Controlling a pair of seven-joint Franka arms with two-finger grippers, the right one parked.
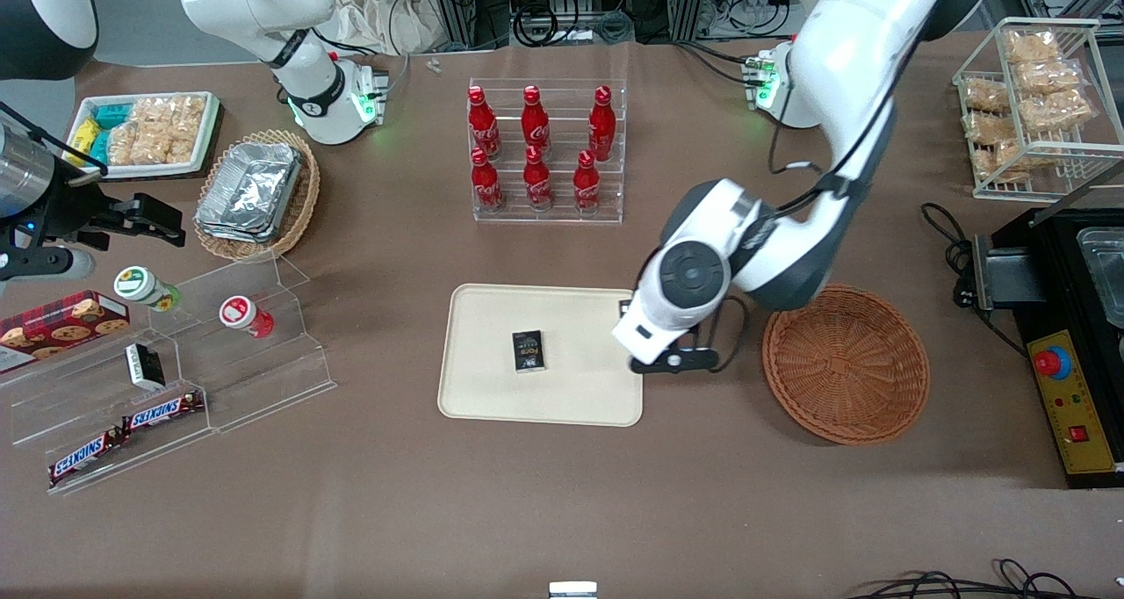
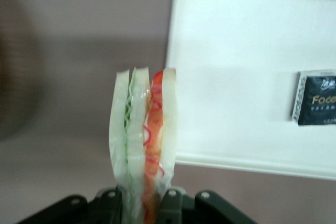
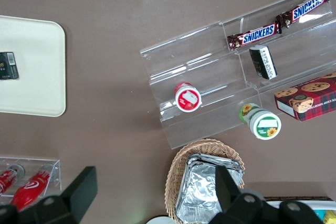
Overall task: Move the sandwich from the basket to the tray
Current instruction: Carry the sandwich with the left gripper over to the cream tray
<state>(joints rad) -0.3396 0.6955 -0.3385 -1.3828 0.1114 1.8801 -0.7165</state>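
While the gripper point(image 2: 143, 203) hangs just above the table between the basket point(image 1: 846, 364) and the tray point(image 1: 492, 318), right at the tray's edge, its jaws are clamped on the sandwich point(image 2: 143, 145), which stands upright in them. The basket looks empty. Letting go now could drop the sandwich on the rim or the bare table, since it has not cleared the edge. A small black box point(image 1: 528, 350) sits mid-tray, so a release too far in could land on it
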